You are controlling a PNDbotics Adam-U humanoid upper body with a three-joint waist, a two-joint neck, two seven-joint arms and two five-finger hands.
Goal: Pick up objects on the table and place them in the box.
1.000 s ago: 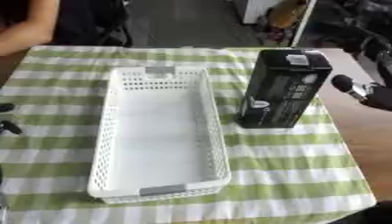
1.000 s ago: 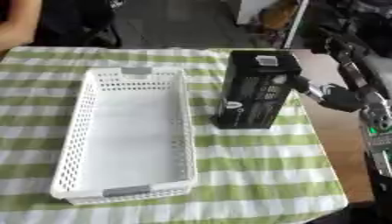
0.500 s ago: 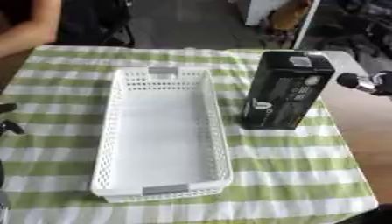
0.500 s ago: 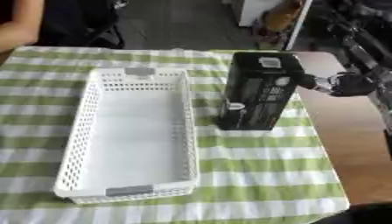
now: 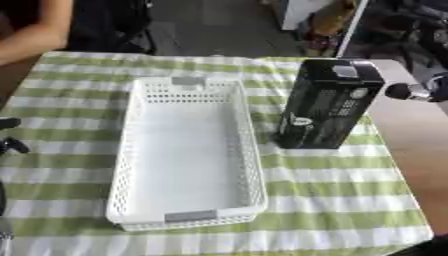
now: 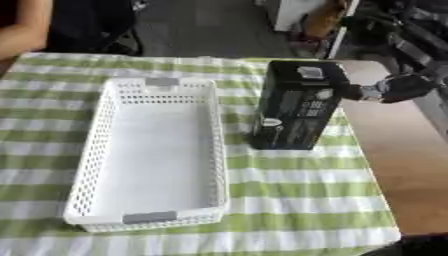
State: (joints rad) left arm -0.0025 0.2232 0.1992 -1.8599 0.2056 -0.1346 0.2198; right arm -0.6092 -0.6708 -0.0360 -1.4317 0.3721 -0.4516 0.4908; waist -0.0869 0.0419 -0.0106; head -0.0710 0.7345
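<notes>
Nearest to me, a white perforated basket [image 5: 188, 150] lies lengthways on the green-and-white striped tablecloth [image 5: 341, 200], its short end with a grey label toward me and its other short end, with a second grey tab, toward the far side. Nothing lies inside it that I can see. At the left edge of the left eye view, level with the middle of the basket, a few dark parts of my left hand [image 5: 9, 145] poke into the picture; so little of it shows that I cannot tell whether its fingers are spread or curled.

Just right of the basket, past its middle, a tall black box [image 6: 293, 105] stands upright on the cloth, with white print and a small round mark on the side facing me and a pale label on its top. It is apart from the basket's right wall, with a strip of cloth between them.

Farther right, over the bare brown tabletop [image 6: 394, 165] beyond the cloth's edge, my right hand [image 6: 398, 88] reaches in, a dark finger with a silver joint pointing at the upper right side of the black box and just short of it. The rest of the hand is a dark blur, so I cannot tell if it is wide or closed.
</notes>
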